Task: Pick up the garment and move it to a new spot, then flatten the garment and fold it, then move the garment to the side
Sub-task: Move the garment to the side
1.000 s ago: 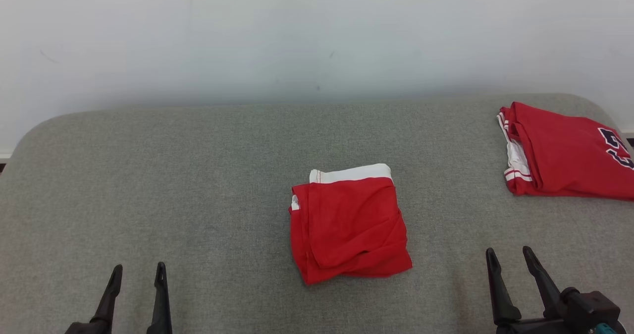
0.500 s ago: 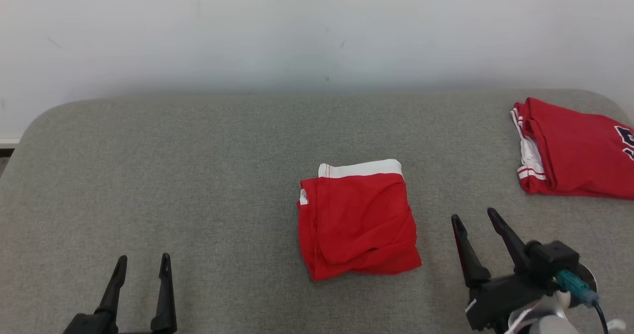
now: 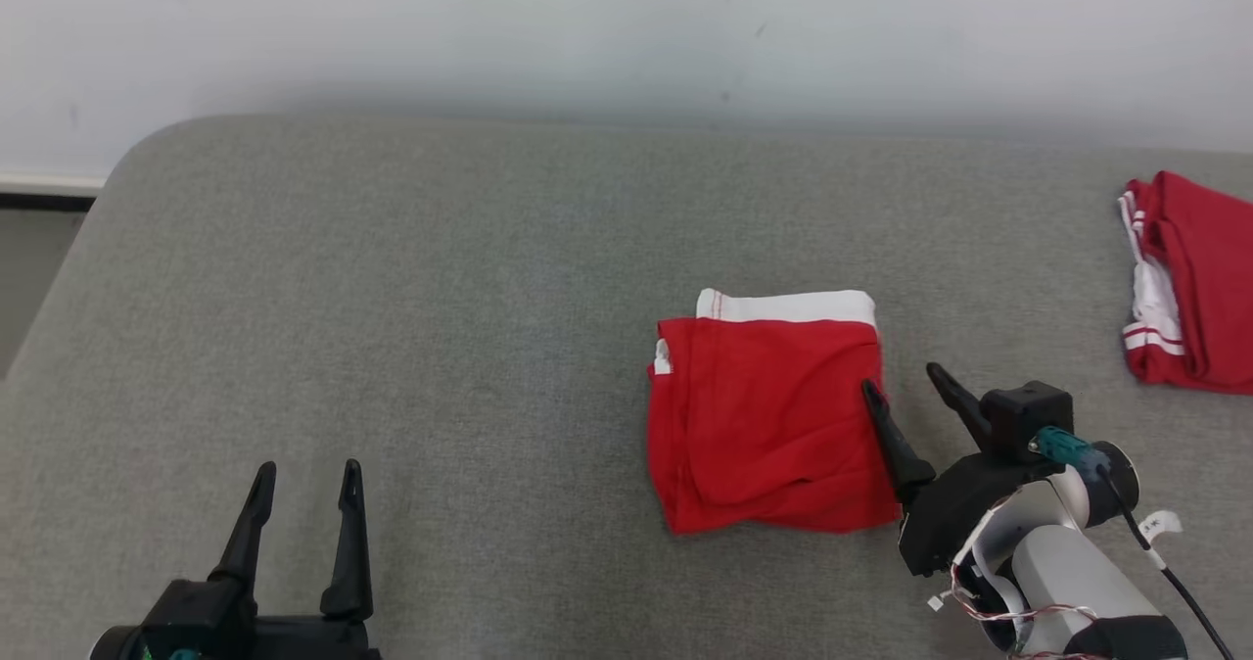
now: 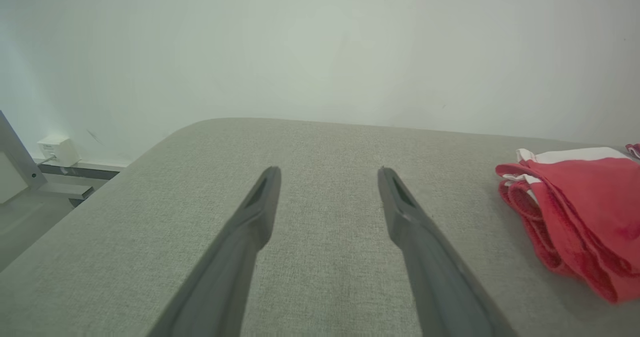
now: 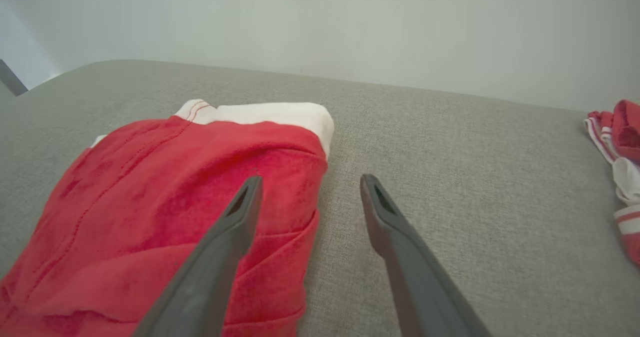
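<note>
The garment (image 3: pixel 768 415) is a folded red piece with a white band along its far edge, lying on the grey padded surface (image 3: pixel 440 298) right of centre. It also shows in the left wrist view (image 4: pixel 575 212) and the right wrist view (image 5: pixel 165 217). My right gripper (image 3: pixel 901 386) stands open at the garment's right edge, one finger above the red cloth and the other above the grey surface; it holds nothing. In its own view the right gripper (image 5: pixel 307 187) straddles that edge. My left gripper (image 3: pixel 305 469) is open and empty at the near left, well away from the garment, as its own view (image 4: pixel 327 174) shows.
A second folded red garment with white stripes (image 3: pixel 1189 283) lies at the far right, also seen in the right wrist view (image 5: pixel 617 147). A pale wall (image 3: pixel 626 23) rises behind the surface. The surface's rounded left corner (image 3: pixel 147 151) drops to the floor.
The right gripper has come forward and leftward to the garment's right edge, still open. The camera has turned, shifting the scene right. The left gripper has barely moved.
</note>
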